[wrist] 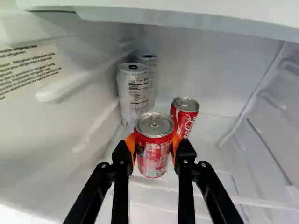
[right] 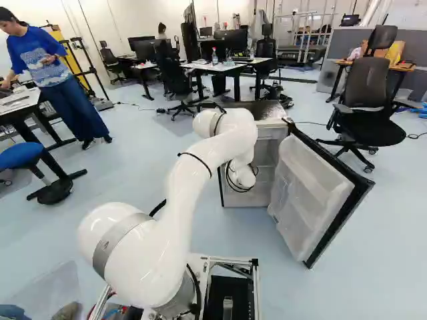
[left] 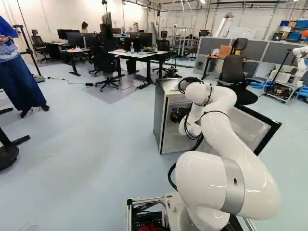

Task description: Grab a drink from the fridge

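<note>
My gripper (left: 178, 114) reaches into the open fridge (left: 160, 113), seen at the middle of the left base view; the arm hides most of it in the right base view. In the wrist view the gripper (wrist: 154, 143) is shut on a red can (wrist: 154, 156), an orange pad pressed against each side. The can stands upright between the fingers. Close behind it stands another red can (wrist: 186, 112). Two silvery cans, one nearer (wrist: 132, 95) and one farther (wrist: 148, 77), stand deeper inside by the side wall. Whether the held can touches the shelf, I cannot tell.
The fridge door (right: 317, 193) stands swung out beside the arm. Above the cans is a white ledge (wrist: 187, 16) inside the fridge. An office chair (right: 367, 100) stands beyond the door, desks (left: 137, 54) farther back. Another robot (left: 301, 62) is at the far side.
</note>
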Tool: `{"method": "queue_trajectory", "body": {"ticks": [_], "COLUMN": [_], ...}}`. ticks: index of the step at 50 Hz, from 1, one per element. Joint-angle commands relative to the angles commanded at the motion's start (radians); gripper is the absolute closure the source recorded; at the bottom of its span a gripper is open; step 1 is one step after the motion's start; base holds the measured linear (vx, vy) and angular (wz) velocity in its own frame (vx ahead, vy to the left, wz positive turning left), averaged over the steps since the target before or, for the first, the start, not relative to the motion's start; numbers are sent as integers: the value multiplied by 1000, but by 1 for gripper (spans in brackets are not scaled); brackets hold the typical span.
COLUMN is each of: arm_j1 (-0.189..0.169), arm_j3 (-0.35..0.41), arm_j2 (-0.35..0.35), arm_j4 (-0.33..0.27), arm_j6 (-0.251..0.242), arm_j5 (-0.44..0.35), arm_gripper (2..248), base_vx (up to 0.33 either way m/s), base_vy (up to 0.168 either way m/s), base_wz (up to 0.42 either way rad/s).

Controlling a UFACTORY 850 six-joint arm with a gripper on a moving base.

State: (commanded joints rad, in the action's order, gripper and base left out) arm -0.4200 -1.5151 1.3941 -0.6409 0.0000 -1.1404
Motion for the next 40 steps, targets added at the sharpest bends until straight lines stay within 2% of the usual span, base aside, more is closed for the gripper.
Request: {"method": "queue_trajectory", "body": {"ticks": [12, 40], "arm_j1": [-28, -95], "arm_j3": [74, 294], "arm_j2": [-45, -213], "arm_j4": [0, 0], "arm_j6": [0, 0], "arm_j5": [0, 0], "arm_gripper": [153, 153], "base_vx": [0, 0], "base_vy": [0, 0], "base_wz": [0, 0]}}
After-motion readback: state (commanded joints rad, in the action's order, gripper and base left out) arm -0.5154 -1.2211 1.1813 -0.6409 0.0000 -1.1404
